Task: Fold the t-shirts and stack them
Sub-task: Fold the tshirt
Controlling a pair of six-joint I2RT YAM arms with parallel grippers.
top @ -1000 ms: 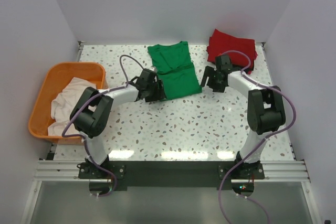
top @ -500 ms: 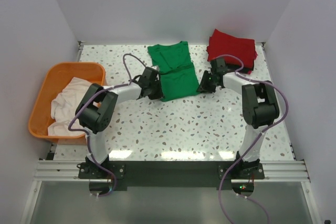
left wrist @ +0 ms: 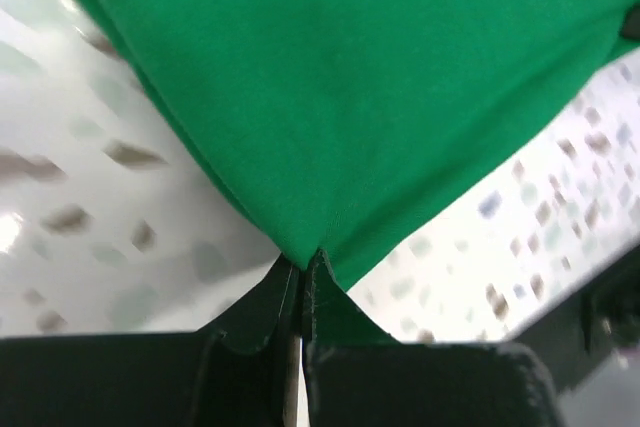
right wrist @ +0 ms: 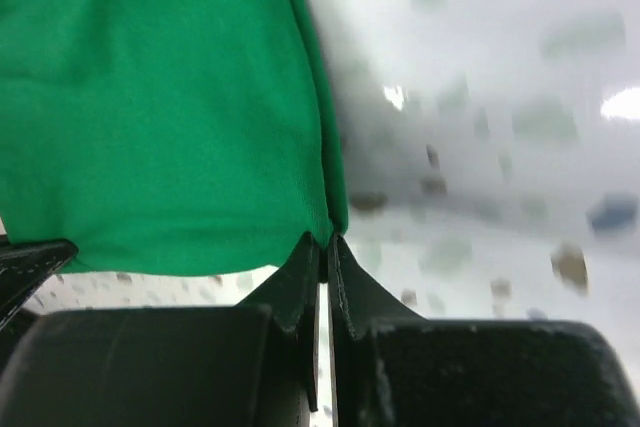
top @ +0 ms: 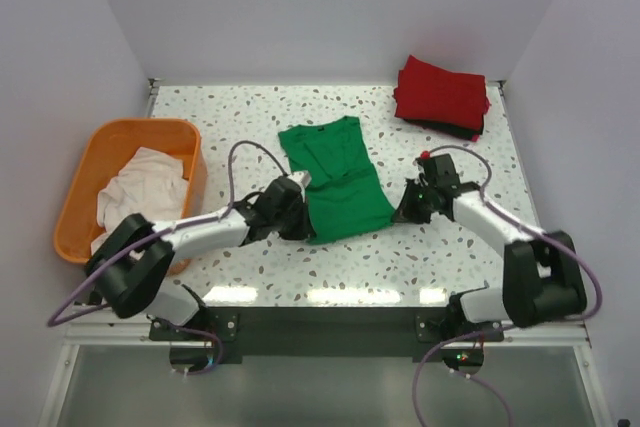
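Note:
A bright green t-shirt (top: 335, 175) lies partly folded in the middle of the table. My left gripper (top: 301, 222) is shut on its near left corner, which shows pinched between the black fingers in the left wrist view (left wrist: 302, 265). My right gripper (top: 400, 213) is shut on the near right corner of the green t-shirt (right wrist: 150, 117), the cloth caught at the fingertips (right wrist: 327, 242). A folded red t-shirt (top: 442, 92) lies at the far right on a dark one whose edge (top: 466, 131) peeks out. An off-white t-shirt (top: 135, 192) is crumpled in the orange basket (top: 100, 142).
The orange basket stands at the left edge of the speckled table (top: 450, 257). White walls close in the back and both sides. The arm bases sit on the rail at the near edge.
Both grippers have shut on the green t-shirt's near corners and pulled it toward the near edge. The shirt has slid away from the back of the table.

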